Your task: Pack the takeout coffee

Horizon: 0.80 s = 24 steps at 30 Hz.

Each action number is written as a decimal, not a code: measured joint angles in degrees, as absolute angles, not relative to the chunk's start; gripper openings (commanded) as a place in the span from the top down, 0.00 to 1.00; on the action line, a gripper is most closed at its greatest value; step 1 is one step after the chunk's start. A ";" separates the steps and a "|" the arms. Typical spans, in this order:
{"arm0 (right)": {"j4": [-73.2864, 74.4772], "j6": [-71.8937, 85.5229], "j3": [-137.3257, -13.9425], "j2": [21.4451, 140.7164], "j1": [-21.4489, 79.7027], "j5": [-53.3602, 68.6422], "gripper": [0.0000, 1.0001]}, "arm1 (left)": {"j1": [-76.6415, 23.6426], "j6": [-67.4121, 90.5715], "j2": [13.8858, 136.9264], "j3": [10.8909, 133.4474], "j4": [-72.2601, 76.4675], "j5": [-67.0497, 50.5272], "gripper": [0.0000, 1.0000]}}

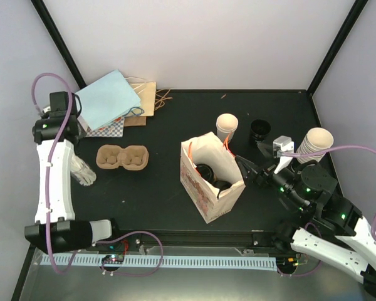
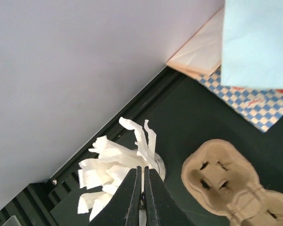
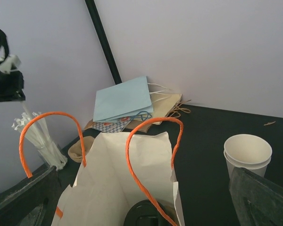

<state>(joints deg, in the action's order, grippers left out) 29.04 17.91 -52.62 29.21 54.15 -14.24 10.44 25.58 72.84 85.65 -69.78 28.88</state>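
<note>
Takeout coffee (image 1: 207, 171): I'm seeing black lids inside the paper bag (image 1: 203, 204).
Left end effector (image 2: 142, 170): sitting pressed together over straws (image 2: 108, 165), left of bag.
Right end effector (image 1: 245, 169): gaping wide at bag's right rim.

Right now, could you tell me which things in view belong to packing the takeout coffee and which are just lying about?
Job: black-lidded cups inside the orange-handled paper bag; probably the wrapped straws.
Lying about: pulp tray, light blue bag, kraft bag, empty cup stacks, black lid stack.
</note>
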 measured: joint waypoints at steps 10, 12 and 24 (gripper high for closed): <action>29.19 18.24 -52.69 29.43 54.15 -14.15 0.00 | 10.44 23.97 66.94 93.41 -71.00 23.44 0.98; 29.19 18.33 -52.69 29.61 54.13 -14.15 0.00 | 10.44 23.92 67.09 97.69 -71.90 22.22 0.97; 30.11 18.33 -54.19 30.87 54.13 -14.09 0.00 | 10.44 26.52 57.10 114.19 -67.48 11.49 0.98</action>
